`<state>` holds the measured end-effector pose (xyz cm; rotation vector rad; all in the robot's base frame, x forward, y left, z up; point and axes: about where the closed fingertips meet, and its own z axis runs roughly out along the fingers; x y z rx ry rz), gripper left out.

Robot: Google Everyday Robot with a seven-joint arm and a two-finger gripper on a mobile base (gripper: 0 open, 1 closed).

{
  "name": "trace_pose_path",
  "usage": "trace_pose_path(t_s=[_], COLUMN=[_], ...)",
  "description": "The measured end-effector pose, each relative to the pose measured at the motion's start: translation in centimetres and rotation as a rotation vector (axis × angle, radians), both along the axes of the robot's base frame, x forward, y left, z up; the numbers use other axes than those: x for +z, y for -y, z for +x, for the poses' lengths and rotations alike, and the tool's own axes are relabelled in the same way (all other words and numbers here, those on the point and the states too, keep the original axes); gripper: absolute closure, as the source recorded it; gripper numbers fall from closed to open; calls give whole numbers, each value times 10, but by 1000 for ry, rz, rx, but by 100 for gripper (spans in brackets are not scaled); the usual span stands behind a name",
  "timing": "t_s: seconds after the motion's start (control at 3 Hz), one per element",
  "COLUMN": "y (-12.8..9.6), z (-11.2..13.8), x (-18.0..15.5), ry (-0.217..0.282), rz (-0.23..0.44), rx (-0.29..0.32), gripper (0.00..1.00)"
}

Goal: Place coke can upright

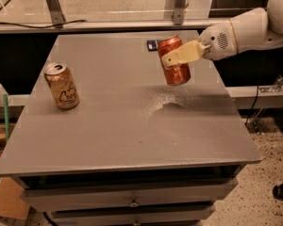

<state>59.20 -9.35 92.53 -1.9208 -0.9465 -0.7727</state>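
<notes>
The red coke can is held in the air above the right half of the grey table, nearly upright and tilted a little. My gripper comes in from the right on a white arm and is shut on the can, with one cream finger across its front. The other finger is hidden behind the can. The can's bottom end hangs a short way above the tabletop.
A tan-gold can with dark cursive lettering stands upright on the table's left side. A small dark flat object lies at the far edge behind the coke can. A metal frame runs behind the table. Drawers are under the front edge.
</notes>
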Motion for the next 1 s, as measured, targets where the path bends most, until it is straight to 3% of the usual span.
trace_pose_path(t_s=[0.67, 1.0], y=[6, 6], z=[-22, -30], x=[-5, -11], ry=[208, 289], rz=[12, -1], rx=[153, 211], gripper=[100, 100])
